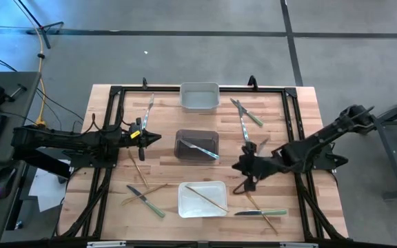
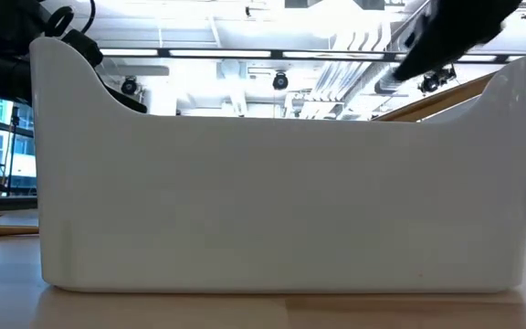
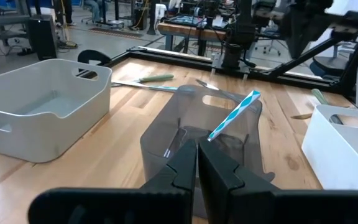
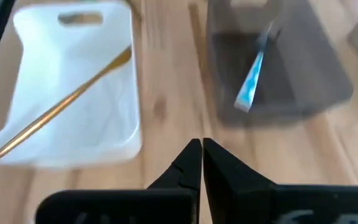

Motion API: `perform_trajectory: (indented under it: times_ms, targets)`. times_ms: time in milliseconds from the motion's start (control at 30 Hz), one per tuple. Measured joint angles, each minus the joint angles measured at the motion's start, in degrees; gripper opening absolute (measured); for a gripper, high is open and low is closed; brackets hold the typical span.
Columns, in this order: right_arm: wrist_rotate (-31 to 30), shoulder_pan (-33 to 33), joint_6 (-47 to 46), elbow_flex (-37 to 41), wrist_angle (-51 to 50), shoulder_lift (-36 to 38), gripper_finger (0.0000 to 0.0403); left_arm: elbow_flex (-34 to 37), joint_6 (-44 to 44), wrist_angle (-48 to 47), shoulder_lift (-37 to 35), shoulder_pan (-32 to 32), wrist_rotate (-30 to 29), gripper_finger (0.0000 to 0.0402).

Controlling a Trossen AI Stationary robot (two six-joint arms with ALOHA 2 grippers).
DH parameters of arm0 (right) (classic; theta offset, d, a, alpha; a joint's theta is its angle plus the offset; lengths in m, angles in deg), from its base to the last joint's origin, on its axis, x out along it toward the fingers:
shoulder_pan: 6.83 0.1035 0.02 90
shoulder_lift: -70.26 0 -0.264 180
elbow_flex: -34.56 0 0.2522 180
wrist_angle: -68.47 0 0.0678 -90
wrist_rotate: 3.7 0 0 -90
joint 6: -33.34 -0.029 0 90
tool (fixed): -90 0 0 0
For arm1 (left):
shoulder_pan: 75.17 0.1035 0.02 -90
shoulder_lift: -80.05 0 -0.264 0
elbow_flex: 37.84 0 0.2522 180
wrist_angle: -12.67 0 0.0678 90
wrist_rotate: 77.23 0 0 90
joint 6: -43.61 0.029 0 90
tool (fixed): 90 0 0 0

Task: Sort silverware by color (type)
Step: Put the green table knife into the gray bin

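Wooden table (image 1: 302, 103), 3 bins, 1 blue-silver utensil (image 1: 200, 148) in dark bin (image 1: 197, 136)

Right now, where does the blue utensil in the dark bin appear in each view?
High view: blue utensil lies slantwise in the dark bin at table centre.
Low view: not in it; the white bin fills the picture.
Left wrist view: it leans on the bin's rim.
Right wrist view: upper right, inside the bin.
Shared landmark: the dark bin.

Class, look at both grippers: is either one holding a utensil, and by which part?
Nothing is held. The left gripper and the right gripper are both shut with nothing between their fingers.
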Motion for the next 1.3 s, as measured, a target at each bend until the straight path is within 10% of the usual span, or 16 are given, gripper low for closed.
perform_trajectory:
  times_ms: [300, 600, 767, 1300]
  targets:
    - [10.0, 11.6, -26.5, -11.2, -26.3, -9.2, 0.0016, 0.0, 0.0, -0.2, 0.0, 0.0, 0.0, 0.001]
    - [21.2, 22.5, -46.6, -12.5, -30.4, -20.0, 0.0128, 0.0, 0.0, 0.0, 0.0, 0.0, 0.0, 0.001]
    - [29.1, 25.4, -49.8, -12.5, -29.7, -24.5, 0.017, 0.0, 0.0, 0.0, 0.0, 0.0, 0.0, 0.001]
    - [27.8, 26.6, -49.5, -12.5, -24.6, -26.6, 0.0157, 0.0, 0.0, 0.0, 0.0, 0.0, 0.0, 0.001]
